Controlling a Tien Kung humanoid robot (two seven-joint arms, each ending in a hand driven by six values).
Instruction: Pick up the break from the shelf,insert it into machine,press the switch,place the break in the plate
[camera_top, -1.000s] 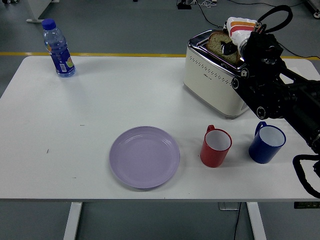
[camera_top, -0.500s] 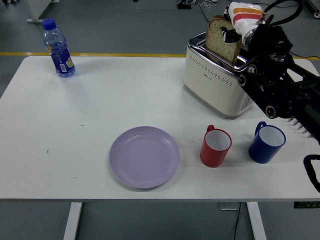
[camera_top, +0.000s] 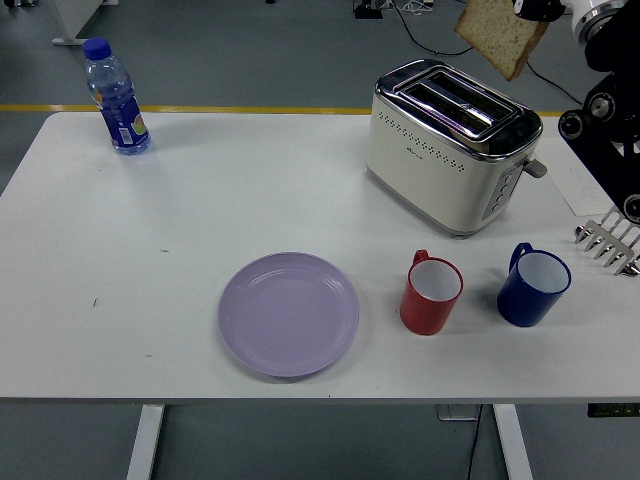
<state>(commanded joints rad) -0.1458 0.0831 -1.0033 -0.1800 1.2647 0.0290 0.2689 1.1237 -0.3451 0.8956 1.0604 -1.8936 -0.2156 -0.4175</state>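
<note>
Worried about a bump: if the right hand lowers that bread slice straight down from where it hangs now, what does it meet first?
Probably the toaster, near its right end. The slice of bread, held by the right hand, hangs above it, though depth is unclear and it may be further back.

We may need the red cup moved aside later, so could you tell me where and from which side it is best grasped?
Grip the red cup around its body, coming from the front or from above: it stands upright, mouth open. Its small handle points toward the toaster, and the blue cup stands to one side.
</note>
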